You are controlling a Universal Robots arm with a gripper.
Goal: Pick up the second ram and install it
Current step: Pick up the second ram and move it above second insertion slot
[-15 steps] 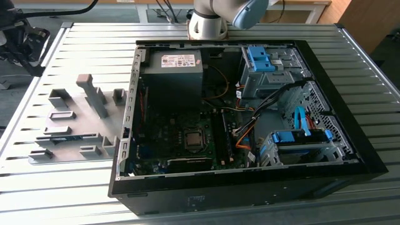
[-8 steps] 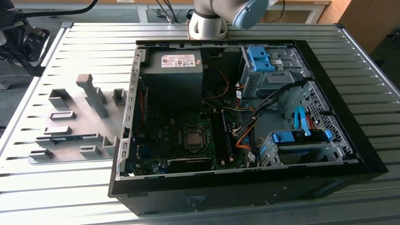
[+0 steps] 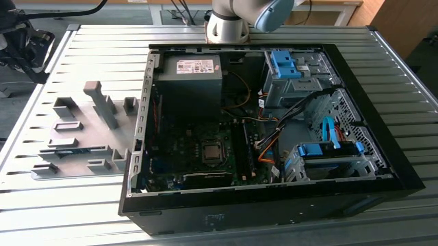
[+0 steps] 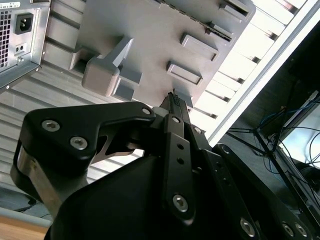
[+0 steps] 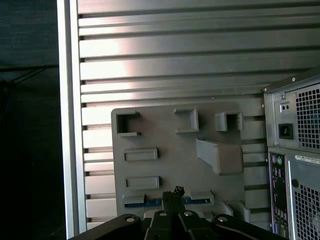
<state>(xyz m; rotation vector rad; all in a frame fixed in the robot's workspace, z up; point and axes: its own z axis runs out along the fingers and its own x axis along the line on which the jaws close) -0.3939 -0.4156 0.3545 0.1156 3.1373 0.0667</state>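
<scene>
Blue and thin, the second ram (image 3: 75, 150) is a flat circuit-board stick. It sits in a slot of the pale grey plastic holder plate (image 3: 82, 120) with raised blocks. That plate lies low toward the exterior view's left on the ribbed silver metal table (image 3: 89, 46). The open black computer case (image 3: 274, 207) stands just beside the plate, toward the exterior view's right.

My claw (image 5: 173, 192) hangs over the plate with its dark tips pointing down, apart from the ram by my judgement. The jaws look drawn together with nothing between them, so I hold nothing. The second wrist view shows the same narrow closed point (image 4: 173, 100) against the grey plate.

In the first wrist view my tips stand in front of the ram's middle, and blue board (image 5: 145, 203) shows to either side of them. But the ram does not lie straight below my tips. Its long axis runs across that picture, roughly parallel to the table's ribs. My finger links seem to spread along that same line, not across the ram's thin faces.
</scene>
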